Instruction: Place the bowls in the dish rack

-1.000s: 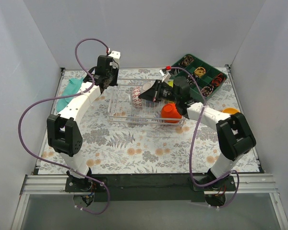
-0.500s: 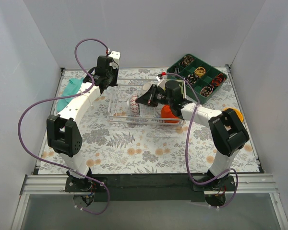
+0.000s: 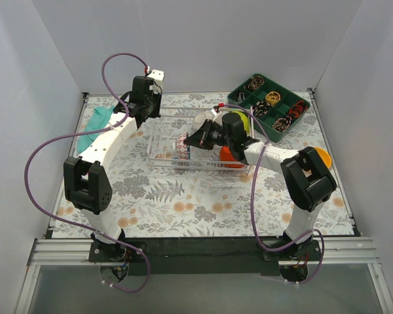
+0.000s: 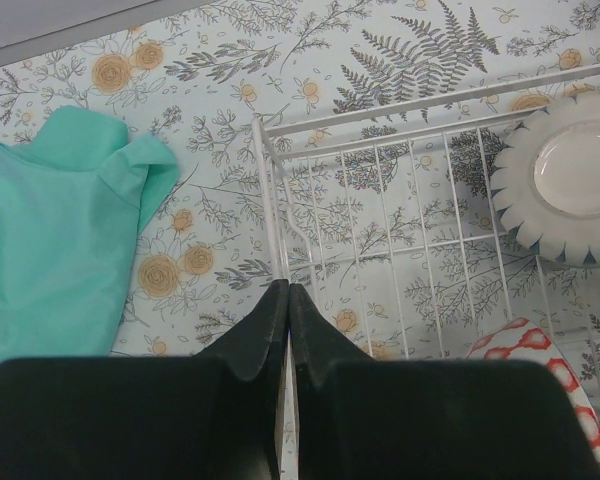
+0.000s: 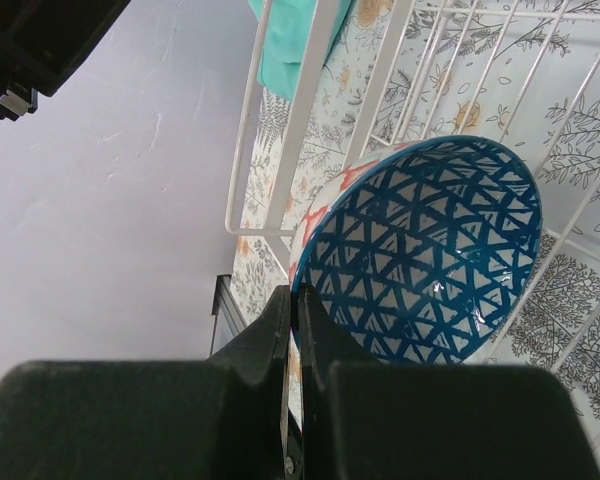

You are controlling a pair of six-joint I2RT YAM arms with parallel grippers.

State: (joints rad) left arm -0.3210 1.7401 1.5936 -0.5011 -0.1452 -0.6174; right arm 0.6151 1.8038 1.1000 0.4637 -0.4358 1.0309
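The dish rack (image 3: pixel 162 131) is a white wire basket in the middle of the table. My left gripper (image 3: pixel 146 116) is shut on the wire rim at the rack's left end; the wrist view shows that wire (image 4: pixel 276 200) running between its closed jaws (image 4: pixel 285 292). My right gripper (image 3: pixel 191 140) is shut on the rim of a bowl (image 3: pixel 182 145) with a blue triangle pattern inside and red marks outside (image 5: pixel 420 260). It holds the bowl on edge inside the rack's left part (image 5: pixel 310 90). A white scalloped bowl (image 4: pixel 570 185) and an orange bowl (image 3: pixel 233 157) lie in the rack.
A dark green compartment tray (image 3: pixel 272 104) stands at the back right. A teal cloth (image 3: pixel 95 124) lies at the far left. Another orange bowl (image 3: pixel 318 154) sits on the table at the right. A yellow-green bowl (image 3: pixel 240 116) shows behind the right wrist.
My right gripper has moved left and down with the patterned bowl, deeper into the rack's left part. The left arm has not moved.
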